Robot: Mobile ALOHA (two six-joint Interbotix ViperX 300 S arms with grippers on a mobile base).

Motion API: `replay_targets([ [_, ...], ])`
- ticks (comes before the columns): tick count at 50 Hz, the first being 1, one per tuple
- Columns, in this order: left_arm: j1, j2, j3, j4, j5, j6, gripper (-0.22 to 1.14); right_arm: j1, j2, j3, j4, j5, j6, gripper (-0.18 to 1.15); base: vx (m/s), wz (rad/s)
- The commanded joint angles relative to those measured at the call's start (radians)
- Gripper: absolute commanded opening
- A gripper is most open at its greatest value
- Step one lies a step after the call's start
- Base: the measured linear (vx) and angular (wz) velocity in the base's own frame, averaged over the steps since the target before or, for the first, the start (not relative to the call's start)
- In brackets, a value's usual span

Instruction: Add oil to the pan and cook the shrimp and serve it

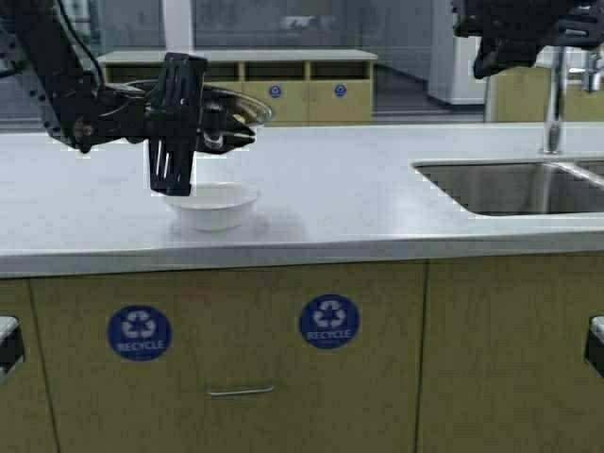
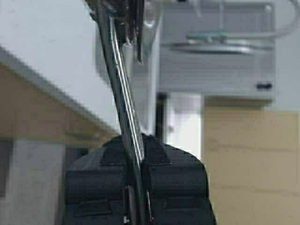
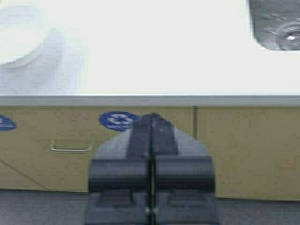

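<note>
Pan (image 1: pixel 231 109) held up in the air, well clear of the table (image 1: pixel 359 189), hovering just above the white bowl (image 1: pixel 213 204). This looks like the serving step, with the pan about to tip its load into the bowl. The left gripper (image 1: pixel 175 127) has the fingers clamped on the pan's handle (image 2: pixel 123 101), and the left wrist view shows that thin steel strip pinched between the two black pads, running up and away. The shrimp cannot be made out from here: the pan's inside is hidden by the rim and the gripper, and nothing shows in the bowl either.

Now the risks. That handle is narrow and slick, and the grip sits at its end, so the pan's weight could twist it in the fingers as the wrist rolls; a slip would drop the pan onto the bowl or the table. Only part of the pan seems to overhang the bowl, so a tilt at the wrong edge could send the shrimp and hot oil onto the table instead. Tip too fast and oil splashes out.

The right gripper (image 3: pixel 151 154) hangs high by the faucet (image 1: pixel 555 94) above the sink (image 1: pixel 510 189), fingers pressed together on nothing, out of play.
</note>
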Motion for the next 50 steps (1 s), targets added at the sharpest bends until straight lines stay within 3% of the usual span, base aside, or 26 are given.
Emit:
replay_targets([
  [1,-0.002,-0.077,-0.051,0.000,0.083,0.083,0.04,0.002,-0.014,-0.014,-0.002,-0.003,0.002,0.05,0.03,0.26],
  [24,-0.049,-0.100,-0.166,0.008,0.479,0.347,0.04,0.002,-0.014,-0.015,-0.002,-0.003,0.003,0.05,0.04,0.22],
  [50,-0.080,-0.067,-0.313,0.018,0.680,0.465,0.04,0.002,-0.034,-0.018,0.000,-0.003,0.005,0.05,0.02,0.07],
])
